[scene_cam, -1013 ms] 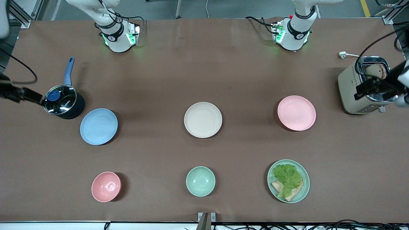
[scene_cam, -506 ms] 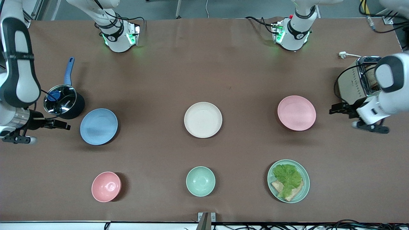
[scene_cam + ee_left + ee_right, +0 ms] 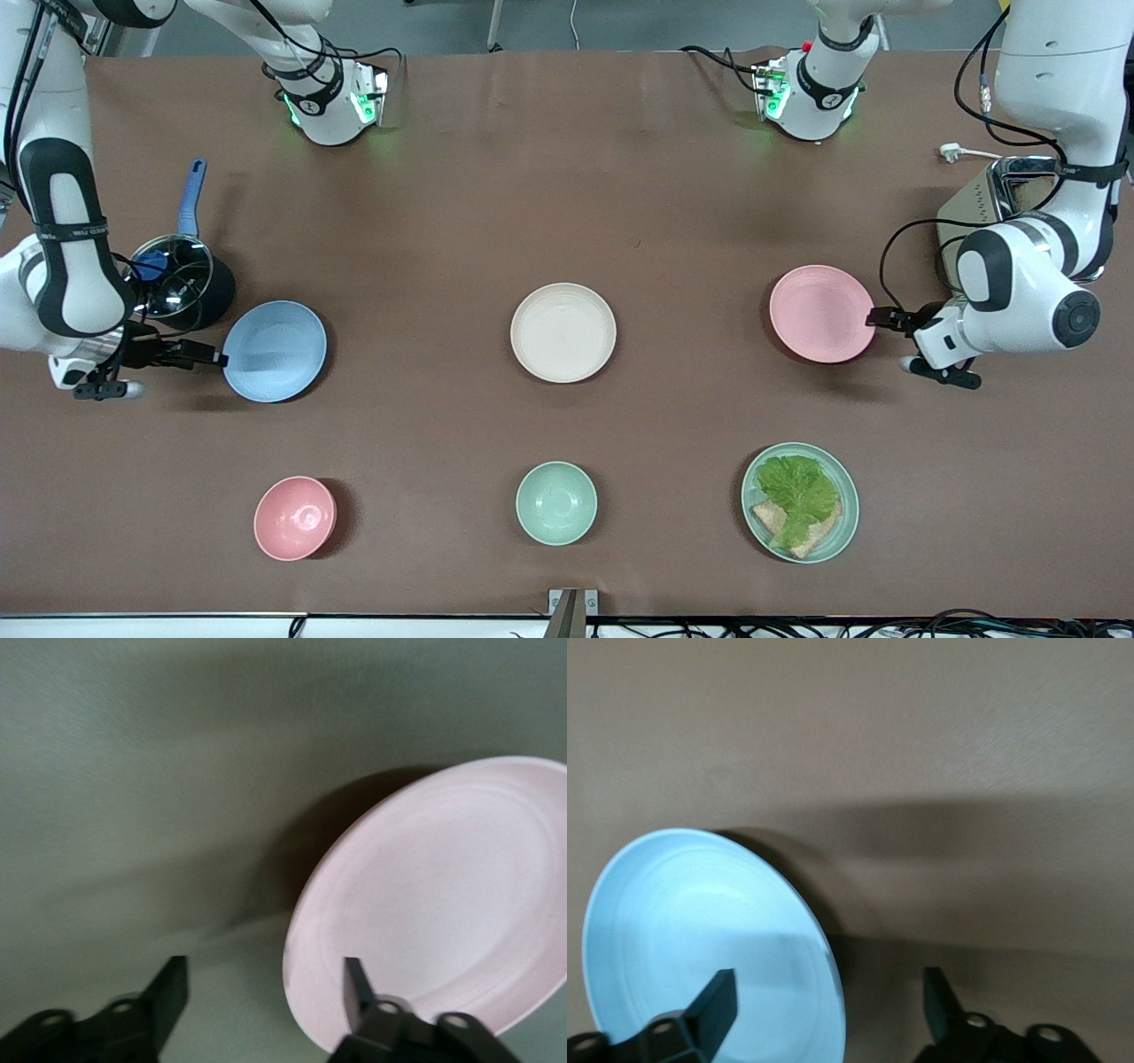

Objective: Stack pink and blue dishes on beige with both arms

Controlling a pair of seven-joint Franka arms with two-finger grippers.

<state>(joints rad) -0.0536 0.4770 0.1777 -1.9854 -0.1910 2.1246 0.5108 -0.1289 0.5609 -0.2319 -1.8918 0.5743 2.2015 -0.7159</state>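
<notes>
The right tool reaches the blue plate with fingers spread wide astride its rim, the beige plate lies mid-tabletop, and the left tool, fingers wide, straddles the pink plate rim.
</notes>
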